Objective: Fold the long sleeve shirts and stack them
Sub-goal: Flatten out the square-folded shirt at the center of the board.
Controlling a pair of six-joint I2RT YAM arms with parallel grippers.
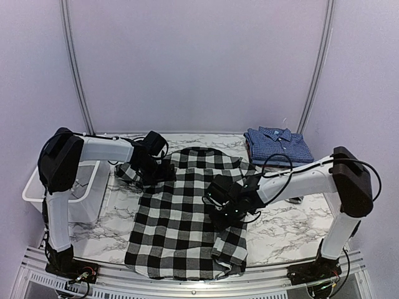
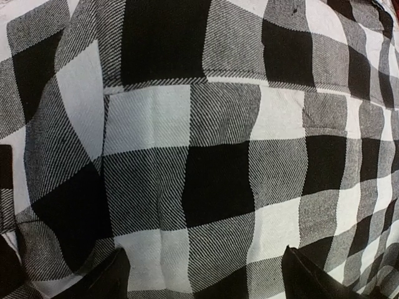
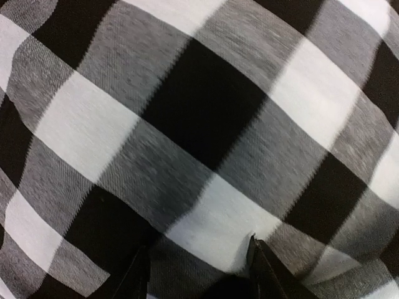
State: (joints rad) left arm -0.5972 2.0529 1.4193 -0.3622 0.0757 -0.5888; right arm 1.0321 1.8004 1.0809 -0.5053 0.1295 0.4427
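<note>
From here the black-and-white check shirt (image 1: 181, 230) lies spread on the counter (image 1: 287, 224) in the middle of the frame, its long axis running from the collar at the top to the hem at the bottom. The blue shirt (image 1: 277, 144) sits folded at upper right, close beside the check shirt. My left gripper (image 1: 163, 173) hangs open over the shirt's upper-left shoulder, jaws wide above flat cloth. My right gripper (image 1: 225, 208) is over the right side of the body. Its jaws stand partway apart with cloth between them, and I cannot tell whether they pinch a fold. I judge the next fold goes across the long axis, each arm taking its own side.
</note>
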